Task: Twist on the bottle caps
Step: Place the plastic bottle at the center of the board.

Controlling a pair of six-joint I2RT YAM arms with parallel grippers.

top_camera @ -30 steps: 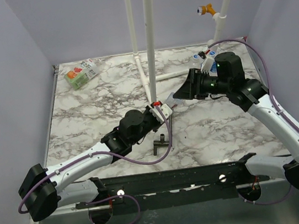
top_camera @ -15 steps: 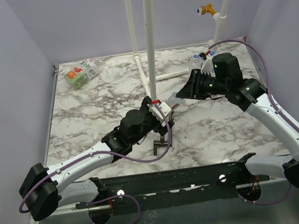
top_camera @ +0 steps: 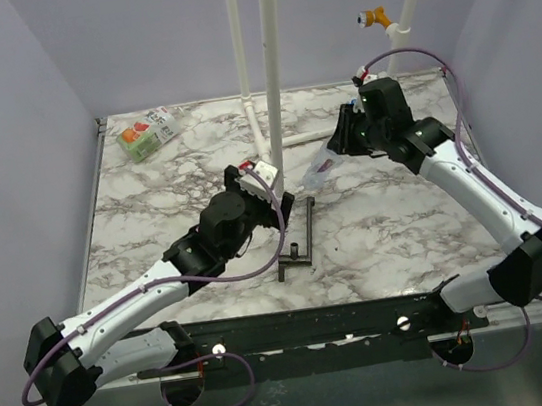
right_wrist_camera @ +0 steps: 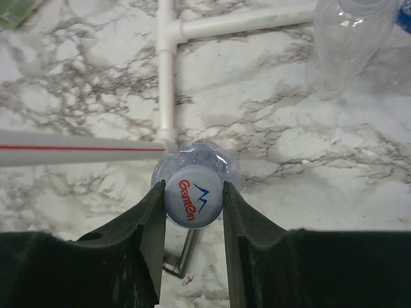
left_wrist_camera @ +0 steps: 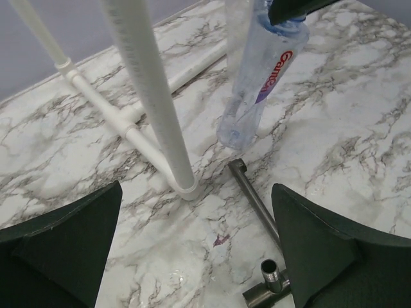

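My right gripper (right_wrist_camera: 192,187) is shut on the white cap (right_wrist_camera: 192,200) of a clear bottle (left_wrist_camera: 260,83) with a red and blue label. The cap sits on the bottle's neck, and the bottle (top_camera: 319,170) hangs tilted below the right gripper (top_camera: 336,150), its base close to the marble. My left gripper (top_camera: 279,200) stands wide open to the left of that bottle with nothing between its fingers. In the left wrist view the left gripper (left_wrist_camera: 196,215) is over bare marble beside the pipe foot.
A black T-shaped metal tool (top_camera: 297,245) lies just in front of the bottle. A white pipe frame (top_camera: 271,72) rises at the middle back. A pack with a green, orange and red label (top_camera: 145,136) lies far left. Another clear bottle (right_wrist_camera: 347,32) lies behind the right gripper.
My left gripper has opened wide and drawn back to the left, off the bottle. The right arm has swung toward the back, and its gripper now holds the bottle by the cap.
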